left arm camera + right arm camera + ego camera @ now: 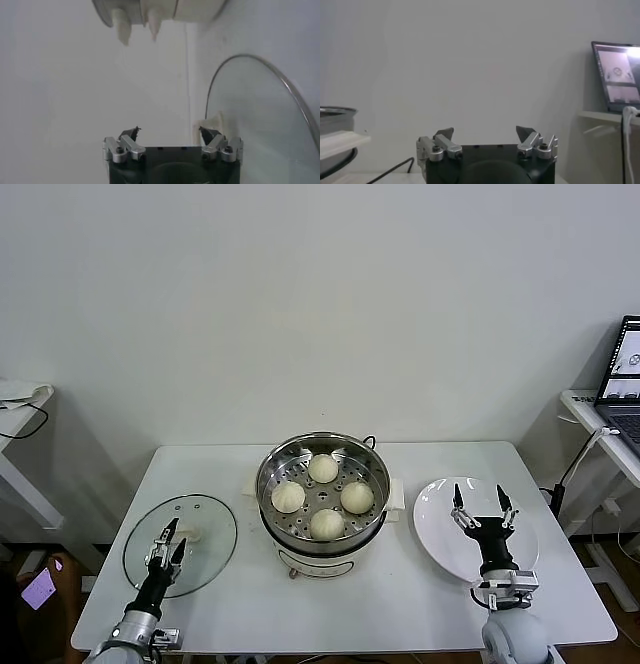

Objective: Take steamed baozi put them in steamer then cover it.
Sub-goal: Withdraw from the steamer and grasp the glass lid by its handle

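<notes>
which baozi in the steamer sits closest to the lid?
The baozi on the robot's left side of the steamer. The other three sit at the far, right and near sides, farther from the glass lid.

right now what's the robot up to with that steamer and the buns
All four baozi already sit in the steamer, so only covering is left. The left end effector, open, is at the handle of the glass cover lying on the table's left. The right end effector hangs open over the white plate, holding nothing.
</notes>
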You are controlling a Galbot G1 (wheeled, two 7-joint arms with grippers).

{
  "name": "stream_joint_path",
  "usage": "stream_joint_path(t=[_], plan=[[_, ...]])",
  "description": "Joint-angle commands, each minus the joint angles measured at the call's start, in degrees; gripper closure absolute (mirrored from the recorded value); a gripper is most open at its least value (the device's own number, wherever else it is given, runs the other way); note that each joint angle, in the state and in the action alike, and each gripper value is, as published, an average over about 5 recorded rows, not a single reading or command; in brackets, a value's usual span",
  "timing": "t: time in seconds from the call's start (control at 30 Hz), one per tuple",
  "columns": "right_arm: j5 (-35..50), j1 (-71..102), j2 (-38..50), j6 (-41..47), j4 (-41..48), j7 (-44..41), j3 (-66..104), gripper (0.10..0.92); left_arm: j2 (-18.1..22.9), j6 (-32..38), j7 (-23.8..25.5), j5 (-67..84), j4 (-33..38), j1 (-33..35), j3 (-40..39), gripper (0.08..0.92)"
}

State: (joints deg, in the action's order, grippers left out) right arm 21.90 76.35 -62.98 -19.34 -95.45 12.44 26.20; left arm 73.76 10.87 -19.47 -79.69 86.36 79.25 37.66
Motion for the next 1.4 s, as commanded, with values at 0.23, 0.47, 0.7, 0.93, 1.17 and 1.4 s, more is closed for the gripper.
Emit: stream_joint_path(t=[0.23,0.47,0.7,0.93,1.17,1.4], plan=[[-1.3,2.1,-2.2,-0.8,0.0,-1.2,1.8,0.203,0.4,-1.7,-1.5,-3.5,-5.3,-4.5,-0.1,0.177],[-1.6,2.4,-2.5,-1.2,0.9,-2.1,1.6,0.203,0.5,-3.1,-1.0,-3.3,-5.4,-5.6,-0.1,0.177],[-1.6,2.4,-2.4,-1.3,1.1,-2.2,1.6,0.203,0.8,-3.8,-0.4,-3.2,-6.7,-7.3,-0.3,0.177],[-1.6,2.4,-2.1,-1.3,0.4,-2.1,1.7,0.203,1.0,-4.5,0.1,-2.1,-8.3,-8.2,-0.6,0.177],[-1.6,2.5,-1.8,-1.3,-0.3,-1.9,1.8,0.203,0.9,-5.0,1.1,-0.5,-8.5,-8.0,-1.1,0.312],[-1.7,2.6,-1.9,-1.3,-1.0,-1.8,1.9,0.203,0.9,-5.2,1.8,-0.1,-8.6,-8.0,-1.2,0.512]])
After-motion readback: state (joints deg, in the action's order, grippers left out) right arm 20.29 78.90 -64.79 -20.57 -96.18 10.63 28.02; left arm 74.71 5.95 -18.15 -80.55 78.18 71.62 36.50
